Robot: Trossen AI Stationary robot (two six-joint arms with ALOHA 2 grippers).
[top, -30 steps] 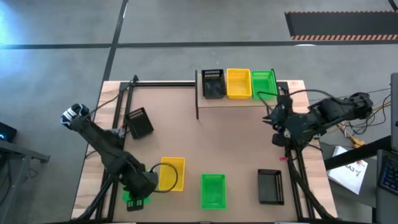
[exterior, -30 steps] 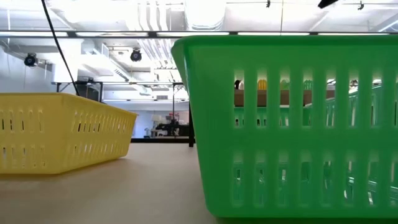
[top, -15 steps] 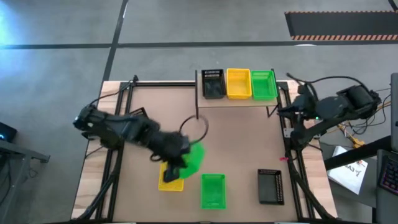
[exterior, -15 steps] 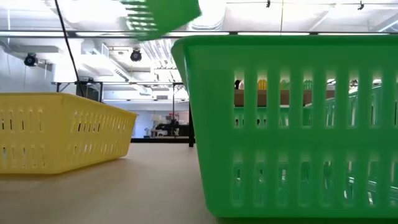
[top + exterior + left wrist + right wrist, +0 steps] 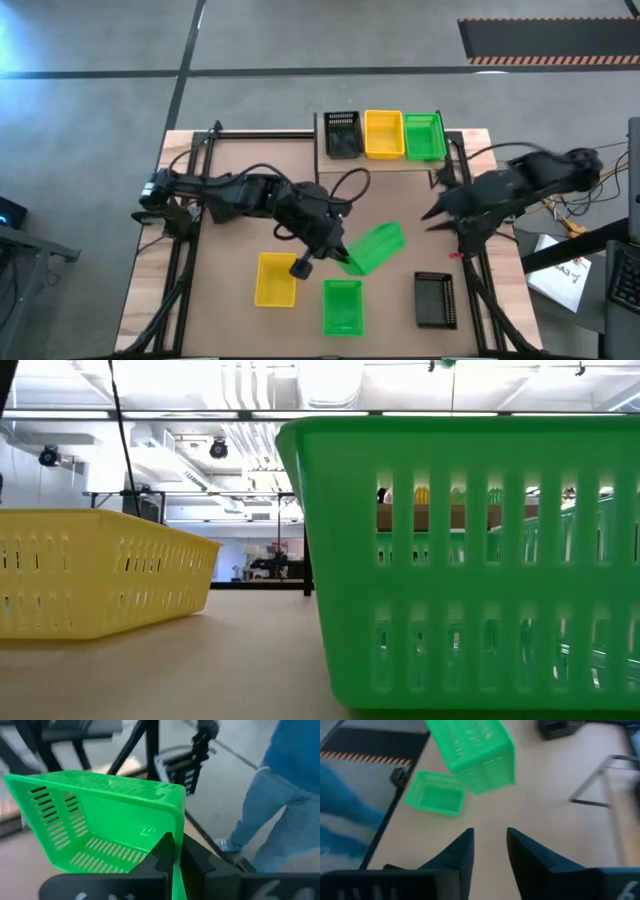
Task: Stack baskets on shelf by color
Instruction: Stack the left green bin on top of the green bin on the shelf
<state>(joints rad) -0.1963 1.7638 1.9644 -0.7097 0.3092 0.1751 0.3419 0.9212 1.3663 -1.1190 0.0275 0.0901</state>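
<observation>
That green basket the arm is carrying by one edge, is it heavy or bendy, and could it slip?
Probably light: the left gripper lifts the green basket by one wall alone. It looks fairly stiff, since it keeps its box shape while tilted. The thin fingers pinch only a smooth rim, so it might swing or slip.

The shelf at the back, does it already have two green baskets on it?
No. The shelf carries one black basket, one yellow basket and one green basket.
</observation>
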